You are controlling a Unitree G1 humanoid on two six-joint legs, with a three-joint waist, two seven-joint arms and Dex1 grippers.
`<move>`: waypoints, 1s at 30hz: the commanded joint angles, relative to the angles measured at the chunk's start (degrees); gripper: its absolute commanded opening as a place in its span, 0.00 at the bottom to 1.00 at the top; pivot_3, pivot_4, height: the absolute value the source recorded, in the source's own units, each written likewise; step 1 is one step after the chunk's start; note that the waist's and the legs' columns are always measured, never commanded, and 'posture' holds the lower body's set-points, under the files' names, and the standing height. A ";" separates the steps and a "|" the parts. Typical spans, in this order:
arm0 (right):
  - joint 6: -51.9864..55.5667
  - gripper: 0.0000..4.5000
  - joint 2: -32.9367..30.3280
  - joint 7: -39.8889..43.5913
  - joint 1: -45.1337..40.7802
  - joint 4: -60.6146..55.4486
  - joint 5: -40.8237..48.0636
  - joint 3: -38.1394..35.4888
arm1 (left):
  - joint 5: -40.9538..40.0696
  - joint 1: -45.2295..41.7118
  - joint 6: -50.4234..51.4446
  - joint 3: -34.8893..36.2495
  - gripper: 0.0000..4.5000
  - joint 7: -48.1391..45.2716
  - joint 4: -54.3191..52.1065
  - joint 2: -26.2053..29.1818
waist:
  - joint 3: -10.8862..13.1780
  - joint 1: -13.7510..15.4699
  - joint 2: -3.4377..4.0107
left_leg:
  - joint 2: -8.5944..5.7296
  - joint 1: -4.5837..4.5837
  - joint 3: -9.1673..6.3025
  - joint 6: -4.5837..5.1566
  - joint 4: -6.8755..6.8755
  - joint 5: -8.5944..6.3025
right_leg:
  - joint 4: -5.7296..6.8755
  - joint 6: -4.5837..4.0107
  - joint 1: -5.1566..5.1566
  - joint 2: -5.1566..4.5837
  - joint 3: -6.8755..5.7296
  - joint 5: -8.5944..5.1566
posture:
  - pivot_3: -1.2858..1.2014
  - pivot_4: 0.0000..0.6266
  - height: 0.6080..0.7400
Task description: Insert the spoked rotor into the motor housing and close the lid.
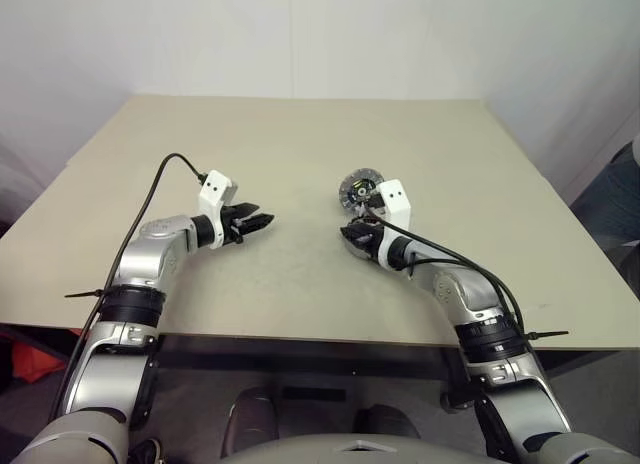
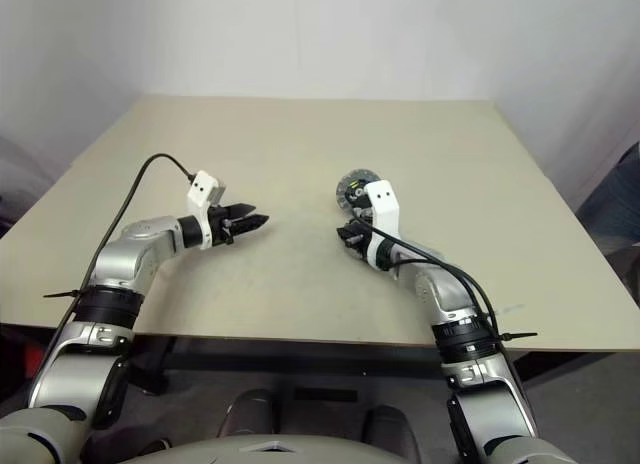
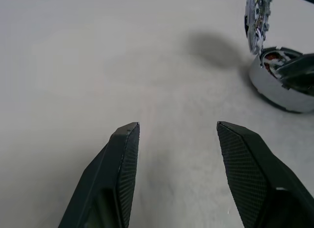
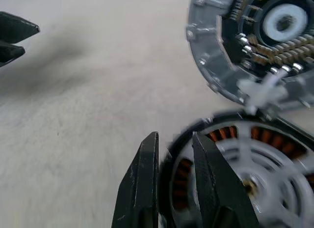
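I've got the R gripper (image 4: 174,144) sitting right at the motor housing (image 4: 235,179), fingers only narrowly apart and straddling the housing's near rim: one finger outside the wall, the other over the copper windings. Can't tell if it's actually pinching the rim or just around it. The spoked rotor (image 4: 267,161) is already lying inside the housing, hub centred, windings visible thru the openings. The lid (image 4: 255,41) is tipped up on edge just beyond the housing, touching its far rim, dark inner face w/ yellow and white bits turned toward my R fingers; it's propped open, not down. L gripper (image 1: 262,222) hangs well off to the side of the R one, fingers spread about half way, nothing between them, only bare table (image 1: 300,144) under them. From the L wrist cam the housing and upright lid sit ahead and off to one side, a clear stretch of tabletop between. Nothing blocks either gripper. Surface is plain beige, matte, w/ a plain white wall behind it.
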 commanded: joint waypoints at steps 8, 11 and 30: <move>0.51 0.26 -0.10 0.47 -3.50 1.88 -0.89 -5.48 | -0.58 -1.20 -0.26 0.31 0.59 0.27 -1.92 -0.68 | 0.00 -0.06 0.00 | 0.03 0.04 0.00 -0.01 -0.02 0.01 | 0.06 -0.35 -0.05 0.04 0.00 0.20 | 0.52 0.00 1.00; -0.54 0.26 -0.08 0.49 -2.46 5.70 -3.56 -3.94 | -0.50 -1.36 -0.34 0.34 0.59 0.20 -1.82 -0.77 | 0.00 -0.08 0.01 | 0.03 -0.04 0.00 -0.05 -0.02 0.03 | 0.02 -0.39 -0.11 0.04 0.00 0.22 | 0.52 0.00 1.00; -30.34 0.34 -28.46 37.11 -10.07 -3.60 -17.44 9.14 | -0.26 -4.31 -1.33 -0.40 0.59 0.02 0.57 -3.08 | 0.08 0.03 0.11 | 0.13 -0.04 0.01 0.09 -0.01 -0.05 | -0.06 -0.33 -0.05 0.16 0.02 0.18 | 0.52 0.00 1.00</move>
